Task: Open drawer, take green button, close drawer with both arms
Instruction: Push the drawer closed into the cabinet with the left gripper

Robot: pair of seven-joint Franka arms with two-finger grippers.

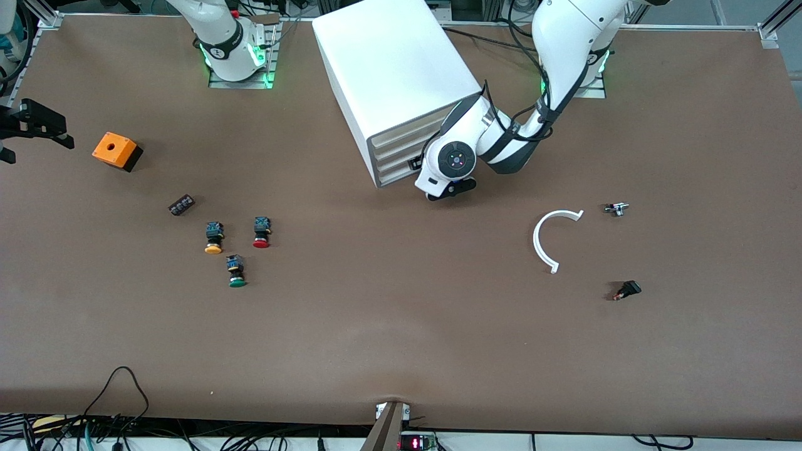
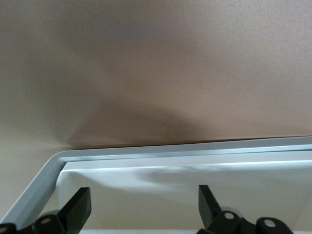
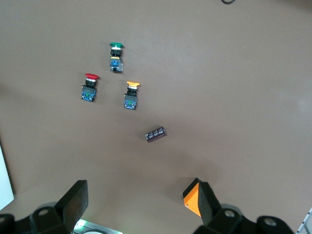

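Note:
The white cabinet (image 1: 395,69) stands near the arms' bases, with its drawer (image 1: 396,178) lowest in the stack and looking shut. My left gripper (image 1: 446,190) is down at that drawer's front, at the corner toward the left arm's end. In the left wrist view the left gripper (image 2: 145,204) is open, with its fingers (image 2: 80,207) over a white, grey-rimmed drawer surface (image 2: 161,158) and nothing between them. The green button (image 1: 237,273) (image 3: 116,56) lies on the table. My right gripper (image 1: 39,125) (image 3: 141,200) hangs open and empty over the right arm's end of the table.
A yellow-capped button (image 1: 213,238) and a red-capped one (image 1: 261,232) lie just farther from the camera than the green one. Also toward the right arm's end are an orange box (image 1: 116,150) and a small black part (image 1: 181,205). Toward the left arm's end lie a white curved piece (image 1: 572,215) and two small parts (image 1: 617,208) (image 1: 628,289).

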